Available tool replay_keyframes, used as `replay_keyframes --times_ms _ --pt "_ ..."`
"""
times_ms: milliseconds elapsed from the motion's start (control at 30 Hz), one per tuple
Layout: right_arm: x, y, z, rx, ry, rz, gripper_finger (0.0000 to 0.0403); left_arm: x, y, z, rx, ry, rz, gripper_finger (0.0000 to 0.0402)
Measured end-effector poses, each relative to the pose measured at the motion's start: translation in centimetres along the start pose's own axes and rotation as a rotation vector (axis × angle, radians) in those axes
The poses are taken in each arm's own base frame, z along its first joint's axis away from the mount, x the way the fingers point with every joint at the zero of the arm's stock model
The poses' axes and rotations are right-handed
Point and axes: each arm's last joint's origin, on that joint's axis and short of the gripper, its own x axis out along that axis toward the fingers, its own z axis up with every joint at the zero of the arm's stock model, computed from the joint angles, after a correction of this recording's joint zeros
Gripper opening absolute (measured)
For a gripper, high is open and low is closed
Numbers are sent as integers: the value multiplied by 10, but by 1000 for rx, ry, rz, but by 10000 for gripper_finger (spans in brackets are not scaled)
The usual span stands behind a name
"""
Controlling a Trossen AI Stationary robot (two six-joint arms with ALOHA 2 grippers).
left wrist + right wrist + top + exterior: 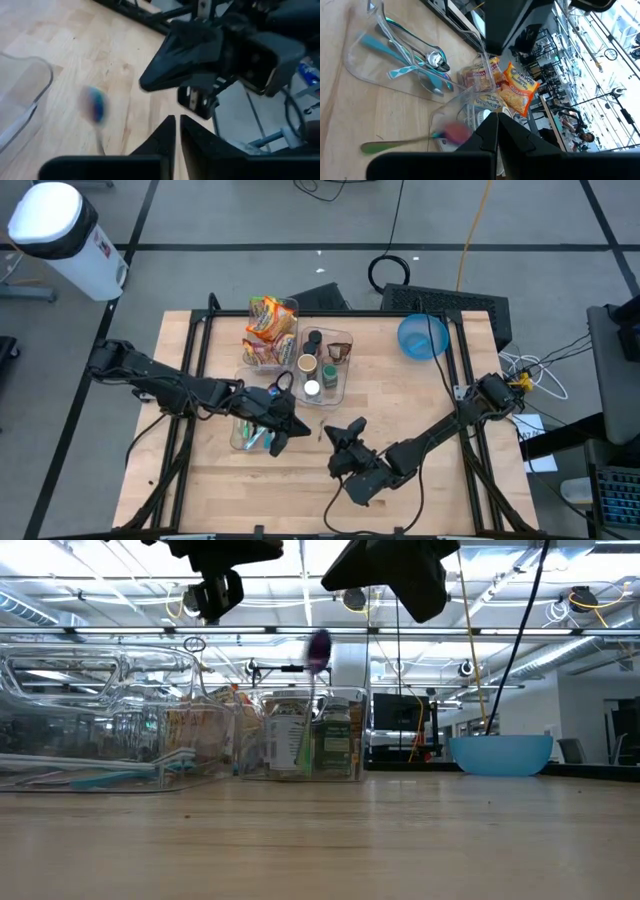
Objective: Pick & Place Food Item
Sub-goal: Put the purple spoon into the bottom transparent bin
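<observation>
While the noodle packets [268, 330] lie in their bin [293, 304] at the far side of the table [430, 470], neither gripper is near them; the food is untouched. Beside that bin stands the jar bin [350, 345], and nearer the front the utensil bin [236, 442]. A blue bowl [422, 337] sits well apart at the far right, the likely place for the food.

The left gripper [290, 428] hangs over the utensil bin's inner end. Its fingers [162, 137] are almost pressed together, with nothing visible between them. The right gripper [342, 432] faces it just beside, over bare wood, fingers [487, 132] likewise pressed together. A spoon [318, 648] shows blurred in the air between the two, bowl end up. Which gripper carries it, if either, cannot be told.

Judged from this, the step in hand concerns the spoon, not yet the food. To take the food well:
- Clear the spoon first, so that nothing swings into the bins.
- Spread the fingers fully before descending.
- Come down from above onto the top packet and pinch across its short edge; the wrapper is likely to be slippery and crushable, so close gently.
- Lift straight up past the bin wall, then carry across.
- Keep the other arm back, since the two grippers stand close enough to collide.
</observation>
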Motion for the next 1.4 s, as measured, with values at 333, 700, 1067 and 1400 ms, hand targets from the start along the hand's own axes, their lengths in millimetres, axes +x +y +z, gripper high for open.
replay_keyframes --times_ms 333,700,1067,1400 --pt "2 3 3 190 -52 206 1 0 -1 0 7 -2 -5 100" --pt "48 0 -25 397 106 585 123 0 -10 -9 71 22 9 195" --pt "80 -2 -101 628 503 499 231 0 -12 -16 112 69 20 230" --pt "48 -38 -141 951 504 470 202 0 -12 -18 113 63 62 230"
